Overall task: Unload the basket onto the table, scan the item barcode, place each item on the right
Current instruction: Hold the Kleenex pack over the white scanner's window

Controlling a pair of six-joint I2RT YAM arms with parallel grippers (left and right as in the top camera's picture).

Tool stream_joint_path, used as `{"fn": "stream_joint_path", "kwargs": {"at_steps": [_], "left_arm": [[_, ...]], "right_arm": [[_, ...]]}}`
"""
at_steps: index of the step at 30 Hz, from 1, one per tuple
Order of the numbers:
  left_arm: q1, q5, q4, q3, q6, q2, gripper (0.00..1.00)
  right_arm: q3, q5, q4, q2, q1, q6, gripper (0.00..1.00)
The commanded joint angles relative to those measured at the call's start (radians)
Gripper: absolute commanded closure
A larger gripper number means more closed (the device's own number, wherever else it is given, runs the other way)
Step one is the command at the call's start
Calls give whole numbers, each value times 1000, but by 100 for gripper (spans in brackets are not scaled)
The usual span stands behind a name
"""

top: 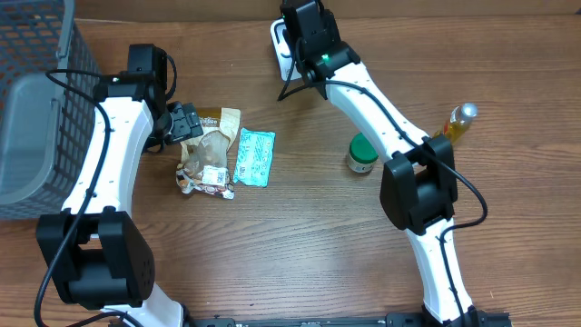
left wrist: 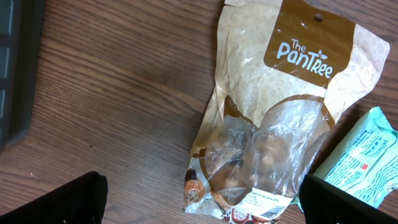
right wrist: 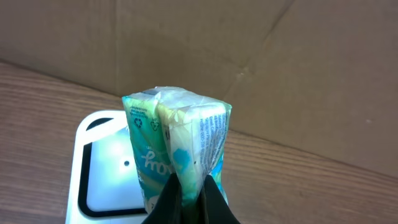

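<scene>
The right fingers (right wrist: 169,205) pinch a green-and-white packet (right wrist: 177,149) upright over the white scanner (right wrist: 106,180), top centre of the overhead frame. The left fingers (left wrist: 68,202) stand spread above a snack bag (left wrist: 273,124) on the tabletop (left wrist: 124,93), left of centre.

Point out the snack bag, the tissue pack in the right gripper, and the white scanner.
snack bag (left wrist: 273,143), left wrist view, its clear window.
tissue pack (right wrist: 177,140), right wrist view, middle of its facing end.
white scanner (right wrist: 112,174), right wrist view, its bright window.
</scene>
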Motion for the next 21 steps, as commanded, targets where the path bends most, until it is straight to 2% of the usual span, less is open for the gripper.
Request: {"fn": "stream_joint_path", "kwargs": {"at_steps": [1, 3, 15, 18, 21], "left_arm": [[4, -9, -1, -5, -7, 10, 0], [4, -9, -1, -5, -7, 10, 0], [4, -9, -1, -5, -7, 10, 0], [4, -9, -1, -5, -7, 10, 1], [4, -9, -1, -5, -7, 10, 0]], "right_arm": [[16, 43, 61, 47, 3, -56, 96], [16, 43, 89, 72, 5, -115, 96], [16, 43, 115, 129, 5, -148, 96], [16, 44, 137, 128, 8, -232, 96], [16, 100, 206, 128, 23, -446, 96]]}}
